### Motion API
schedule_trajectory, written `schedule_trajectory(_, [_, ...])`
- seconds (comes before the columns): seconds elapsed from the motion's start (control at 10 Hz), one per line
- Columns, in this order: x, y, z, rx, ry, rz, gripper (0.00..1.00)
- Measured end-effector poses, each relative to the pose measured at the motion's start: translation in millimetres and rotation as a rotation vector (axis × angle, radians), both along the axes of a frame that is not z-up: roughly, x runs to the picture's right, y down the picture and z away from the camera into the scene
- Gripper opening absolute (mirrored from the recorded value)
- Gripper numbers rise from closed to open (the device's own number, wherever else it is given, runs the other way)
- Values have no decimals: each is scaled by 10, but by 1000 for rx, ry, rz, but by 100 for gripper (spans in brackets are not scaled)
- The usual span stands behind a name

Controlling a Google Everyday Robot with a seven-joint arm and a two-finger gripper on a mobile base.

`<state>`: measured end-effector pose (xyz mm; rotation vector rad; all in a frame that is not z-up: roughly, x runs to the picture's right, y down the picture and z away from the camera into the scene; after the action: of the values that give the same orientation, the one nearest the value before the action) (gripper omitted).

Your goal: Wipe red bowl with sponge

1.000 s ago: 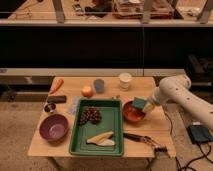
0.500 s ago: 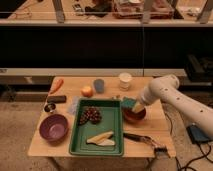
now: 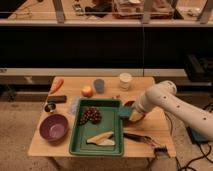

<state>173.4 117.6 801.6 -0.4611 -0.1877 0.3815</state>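
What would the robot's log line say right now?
step: wipe red bowl | hand: over the bowl, beside green tray | sponge: at hand, on bowl's tray-side edge

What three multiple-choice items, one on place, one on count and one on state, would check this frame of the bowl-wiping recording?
1. Where is the gripper?
A. raised high, away from everything
B. at the red bowl, beside the green tray
C. out of view

2. How many bowls are on the table?
A. one
B. two
C. four

3. How does the purple bowl sit?
A. overturned
B. stacked inside the tray
C. upright, with nothing in it

Answers:
1. B, the arm ends low at the red bowl, with the sponge there.
2. B, one red bowl and one purple bowl.
3. C, its bare inside faces up.
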Motion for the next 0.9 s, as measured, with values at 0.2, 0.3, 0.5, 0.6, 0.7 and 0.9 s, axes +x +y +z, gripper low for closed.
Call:
schedule_trajectory(0.2, [312,-19,-61,2,45,20,0])
schedule_trajectory(0.3, [548,-41,-90,7,77,33,0])
schedule_trajectory(0.5, [949,-100,-75,8,145,60,0])
schedule_trajectory(0.6, [1054,-116,-50,4,169,76,0])
schedule_trajectory(0.7, [1132,-134,-6,1,188,91,0])
schedule_trajectory(0.9, [1153,-302,214,5,205,130,0])
